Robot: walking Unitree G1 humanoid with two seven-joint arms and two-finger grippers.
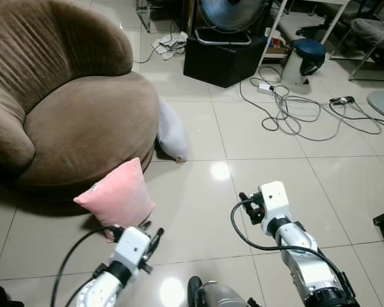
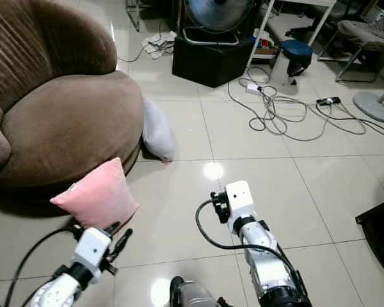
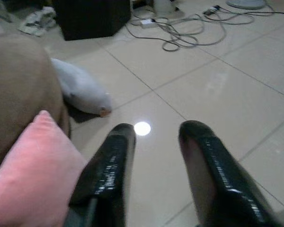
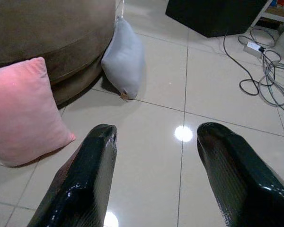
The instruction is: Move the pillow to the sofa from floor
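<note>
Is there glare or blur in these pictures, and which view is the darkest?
Left eye view: sharp, with bright lamp glare on the tiled floor near the grey pillow. Left wrist view: darkest and soft; the pink pillow and left gripper are blurred. Right wrist view: clear, with a glare spot between the right gripper fingers.

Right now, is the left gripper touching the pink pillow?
Cannot tell. In the left wrist view one finger overlaps the pink pillow edge, showing neither gap nor contact plainly.
</note>
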